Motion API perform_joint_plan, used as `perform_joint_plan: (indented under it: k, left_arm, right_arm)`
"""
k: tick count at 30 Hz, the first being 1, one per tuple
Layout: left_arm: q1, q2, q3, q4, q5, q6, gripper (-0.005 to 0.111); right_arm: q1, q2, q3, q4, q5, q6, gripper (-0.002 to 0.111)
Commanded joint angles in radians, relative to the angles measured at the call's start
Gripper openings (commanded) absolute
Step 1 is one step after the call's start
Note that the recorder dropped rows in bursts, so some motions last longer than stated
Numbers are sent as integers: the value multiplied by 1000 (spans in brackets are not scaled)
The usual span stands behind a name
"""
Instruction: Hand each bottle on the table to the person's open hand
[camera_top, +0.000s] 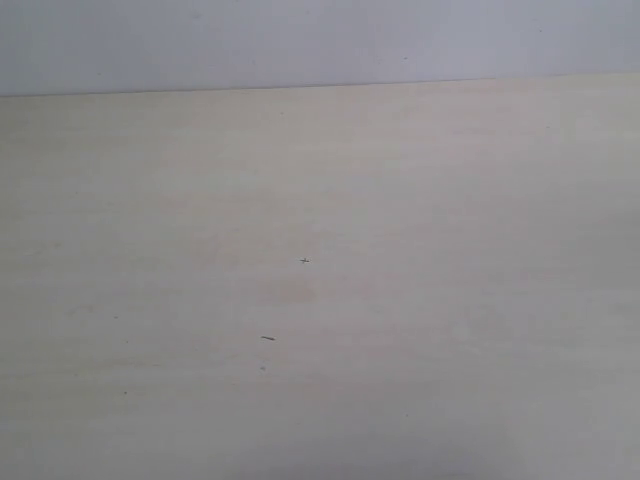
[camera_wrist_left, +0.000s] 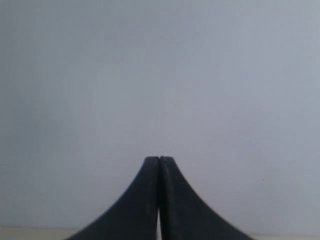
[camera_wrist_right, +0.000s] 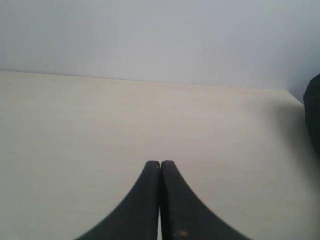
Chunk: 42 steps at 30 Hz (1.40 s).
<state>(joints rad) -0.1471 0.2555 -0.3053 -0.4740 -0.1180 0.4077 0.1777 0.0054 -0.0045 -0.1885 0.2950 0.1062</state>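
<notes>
The left end effector (camera_wrist_left: 159, 162) and right end effector (camera_wrist_right: 160, 166) are held clenched on nothing, the left one moving and the right one still. Beyond, the worktop (camera_top: 320, 300) is shown with no bottles and no open hand in any view, backed by a grey wall (camera_top: 300, 40).

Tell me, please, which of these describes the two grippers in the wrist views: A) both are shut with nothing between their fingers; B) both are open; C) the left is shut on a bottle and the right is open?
A: the left gripper and the right gripper each show their dark fingers pressed together along a thin seam, with no object between them.
</notes>
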Motion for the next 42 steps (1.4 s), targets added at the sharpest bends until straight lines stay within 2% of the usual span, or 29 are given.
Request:
perform_joint_plan:
  k: [1, 6, 12, 21, 26, 27, 28, 33, 37, 42]
  left_arm:
    - [22, -130, 5, 28, 84, 3, 0]
    - [22, -202, 5, 64, 194, 3, 0]
    - [22, -214, 7, 85, 404, 3, 0]
    - [22, -214, 94, 127, 420, -9, 0]
    - [22, -214, 183, 496, 358, -429, 0]
    - [22, -214, 215, 614, 347, -572, 0]
    - [22, -214, 230, 647, 344, -617, 0]
    - [22, -214, 305, 654, 344, -640, 0]
    - [22, -214, 305, 647, 431, -640, 0]
    - [22, -214, 305, 564, 430, -640, 0]
  right_arm:
    - [-3, -5, 5, -2, -8, 0, 0]
    - [-3, -5, 5, -2, -8, 0, 0]
    - [-3, -5, 5, -2, -8, 0, 0]
    - [-3, -5, 5, -2, -8, 0, 0]
    - [-3, -5, 5, -2, -8, 0, 0]
    - [-3, -5, 5, -2, -8, 0, 0]
    - [-3, -5, 5, -2, -8, 0, 0]
    - [-3, -5, 5, -2, -8, 0, 0]
    - [-3, -5, 5, -2, -8, 0, 0]
    - [-3, -5, 5, -2, -8, 0, 0]
